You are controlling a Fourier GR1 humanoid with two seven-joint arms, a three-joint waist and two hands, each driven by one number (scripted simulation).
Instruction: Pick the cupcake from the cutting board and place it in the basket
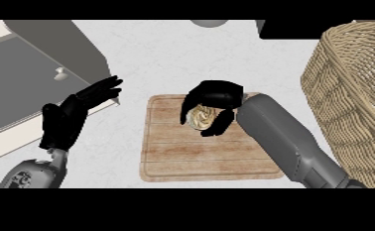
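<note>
The cupcake (pixel 200 117), with pale swirled frosting, sits on the wooden cutting board (pixel 183 155) near its upper middle. My right hand (pixel 214 97) hangs over it with fingers and thumb curled round its sides, hiding much of it. The wicker basket (pixel 344 91) stands at the right edge of the view, tall and woven. At the left my left hand (pixel 73 113) rests open with fingers pointing up and to the right, well apart from the board.
A grey cabinet or appliance with a small white knob (pixel 61 74) fills the upper left. A grey round object (pixel 210 23) and a dark block (pixel 293 29) lie along the far edge of the white counter.
</note>
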